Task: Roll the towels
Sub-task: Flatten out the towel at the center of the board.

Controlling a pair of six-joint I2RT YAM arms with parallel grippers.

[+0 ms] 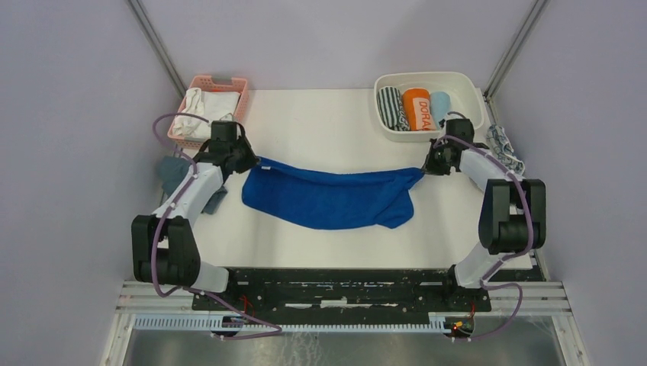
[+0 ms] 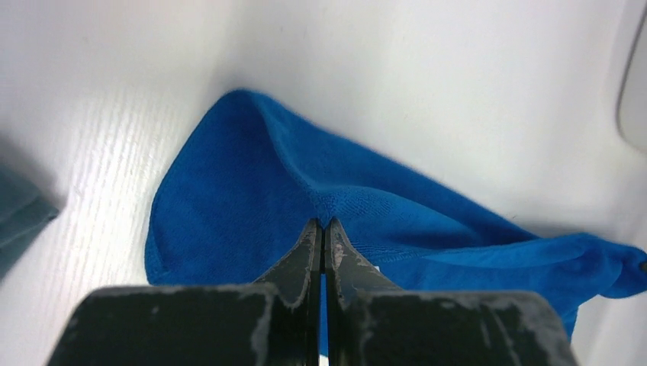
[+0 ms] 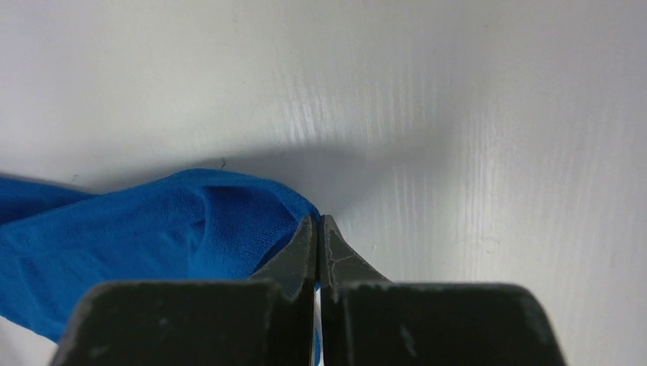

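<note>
Both end effectors [image 1: 255,160] [image 1: 424,169] outstretched, pinching blue towel [image 1: 328,198] ends.

A: The royal blue towel [image 1: 328,200] is soft, matt cloth with a fine, fuzzy nap.

B: The table [image 1: 320,122] looks smooth and white, faintly ribbed, with a dull sheen. The jaws are matt black, scuffed pale at the edges.

A: The pink basket [image 1: 217,79] is latticed plastic, the white tub [image 1: 427,76] glossy plastic.
</note>
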